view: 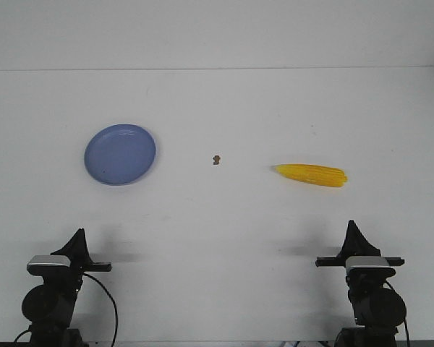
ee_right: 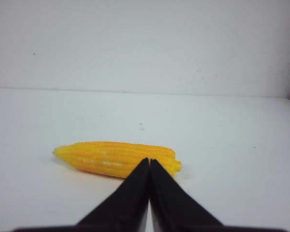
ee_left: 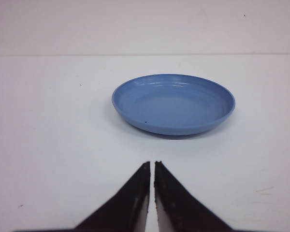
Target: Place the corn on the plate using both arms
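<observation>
The white bench [view: 217, 217] carries everything. Both arms sit at its near edge, well apart: the left arm [view: 54, 289] toward the near left corner, the right arm [view: 369, 289] toward the near right corner. The left jaws [ee_left: 152, 166] are pressed together with only a thin slit between the tips, holding nothing; the right jaws [ee_right: 149, 164] are pressed together too, holding nothing. The plate [view: 120, 154] lies toward the left side, bare. The corn [view: 311, 175] lies flat toward the right side, well apart from the plate, tapered end toward it. A tiny brown speck [view: 216, 159] sits between them.
</observation>
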Motion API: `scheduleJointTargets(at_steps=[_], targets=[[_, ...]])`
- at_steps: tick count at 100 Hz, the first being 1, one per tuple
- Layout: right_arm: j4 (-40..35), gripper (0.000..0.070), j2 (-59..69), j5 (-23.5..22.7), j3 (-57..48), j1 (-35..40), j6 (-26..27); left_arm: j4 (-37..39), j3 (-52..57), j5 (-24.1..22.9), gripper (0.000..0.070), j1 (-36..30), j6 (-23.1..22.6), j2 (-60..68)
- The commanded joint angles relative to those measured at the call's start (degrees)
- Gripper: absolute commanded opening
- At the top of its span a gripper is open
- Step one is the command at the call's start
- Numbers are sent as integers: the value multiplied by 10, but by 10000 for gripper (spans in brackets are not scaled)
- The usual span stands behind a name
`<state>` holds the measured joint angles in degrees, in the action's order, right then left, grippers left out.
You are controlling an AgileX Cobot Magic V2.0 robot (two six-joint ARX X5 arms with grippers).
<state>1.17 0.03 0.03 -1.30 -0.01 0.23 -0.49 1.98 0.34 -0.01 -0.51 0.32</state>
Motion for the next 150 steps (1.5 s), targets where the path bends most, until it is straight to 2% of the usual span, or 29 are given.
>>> scheduleJointTargets(at_steps=[1, 59, 109, 118, 138, 150], targets=[[8, 0, 0, 0, -1, 0, 0, 6, -3, 2, 15, 0, -3, -1], [10, 0, 0, 0, -1, 0, 0, 6, -3, 2, 15, 0, -3, -1], [121, 0, 0, 0, -7, 1, 4, 6, 30, 2, 15, 0, -3, -1], [91, 0, 0, 0, -30, 1, 4, 6, 53, 2, 15, 0, 0, 0], [-33, 0, 11, 1, -117, 1, 3, -5, 118, 2, 15, 0, 3, 21], [-70, 0, 40, 0, -174, 0, 16, -39, 173, 2, 15, 0, 24, 62]])
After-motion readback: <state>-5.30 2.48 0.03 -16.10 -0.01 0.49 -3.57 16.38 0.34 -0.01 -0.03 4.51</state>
